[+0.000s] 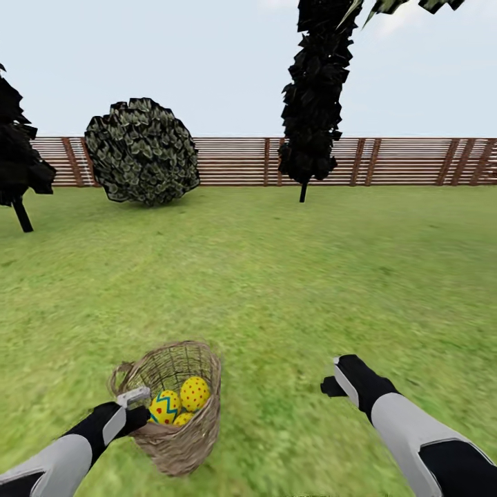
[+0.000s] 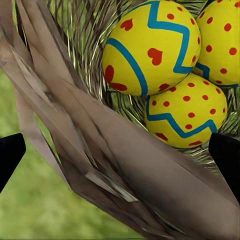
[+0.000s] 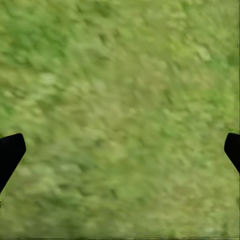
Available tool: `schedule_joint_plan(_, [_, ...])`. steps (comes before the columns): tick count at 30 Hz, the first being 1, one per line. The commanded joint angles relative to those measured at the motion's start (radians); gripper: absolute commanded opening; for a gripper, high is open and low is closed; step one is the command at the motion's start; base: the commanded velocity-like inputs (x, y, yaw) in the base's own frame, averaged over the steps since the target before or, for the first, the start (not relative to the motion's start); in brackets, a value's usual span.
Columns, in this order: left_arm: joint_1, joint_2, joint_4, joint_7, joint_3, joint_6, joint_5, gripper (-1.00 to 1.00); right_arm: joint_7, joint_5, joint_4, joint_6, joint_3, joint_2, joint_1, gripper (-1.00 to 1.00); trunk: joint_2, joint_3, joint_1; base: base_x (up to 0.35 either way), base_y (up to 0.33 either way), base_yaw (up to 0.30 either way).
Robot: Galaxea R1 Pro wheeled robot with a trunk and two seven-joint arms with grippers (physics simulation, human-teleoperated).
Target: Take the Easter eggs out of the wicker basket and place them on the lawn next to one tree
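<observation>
**Three eggs in the basket, left claw at its rim**

At the far left of the head view a dark tree [image 1: 17,159] stands on the lawn [image 1: 276,276], then a round leafy bush [image 1: 141,152] in front of the slatted wooden fence [image 1: 235,160].

Nearer the robot, the left gripper [image 1: 134,407] sits at the near rim of the wicker basket [image 1: 183,442], which it holds up tilted over the grass. In the left wrist view its two dark fingertips [image 2: 10,155] stand wide apart, with the woven rim held between them.

Inside the basket lie all three Easter eggs [image 1: 181,400], yellow with red dots and touching one another. The left wrist view shows one egg with red hearts [image 2: 150,47] and blue bands, one with a blue zigzag [image 2: 185,112] under it, and a third at the edge.

Further right a tall dark narrow tree [image 1: 314,96] rises before the fence.

The right gripper [image 1: 338,379] hangs over bare grass, well apart from the basket, its fingertips [image 3: 10,152] spread wide and empty.
</observation>
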Motion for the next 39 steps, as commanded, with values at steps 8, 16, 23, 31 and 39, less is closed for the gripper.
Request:
schedule_joint_plan(8, [-0.001,-0.058,-0.115,-0.002,0.004,-0.028,0.037,-1.0,0.007,-0.01,-0.22,0.099,0.008,0.005,-0.001,1.0,-0.001,0.003,0.0,0.0,0.0,-0.3])
schedule_joint_plan(16, [-0.003,-0.151,-0.235,0.01,-0.002,-0.015,0.03,-1.0,0.012,-0.05,-0.173,0.098,0.015,0.013,-0.001,1.0,-0.001,0.008,0.0,0.0,0.0,-0.3])
schedule_joint_plan(23, [-0.003,-0.151,-0.229,0.012,0.0,-0.013,0.03,-1.0,0.012,-0.053,-0.173,0.096,0.01,-0.019,-0.001,1.0,-0.001,0.012,0.0,0.0,0.0,-0.3])
schedule_joint_plan(31, [-0.003,-0.153,-0.228,0.009,0.001,-0.013,0.03,-1.0,0.014,-0.057,-0.171,0.094,0.01,-0.02,-0.001,1.0,-0.001,0.015,0.0,0.0,0.0,-0.3])
schedule_joint_plan(39, [-0.003,-0.161,-0.186,0.01,-0.001,-0.016,0.03,-1.0,0.013,-0.055,-0.171,0.092,0.01,-0.02,-0.001,1.0,-0.001,0.015,0.0,0.0,0.0,-0.3])
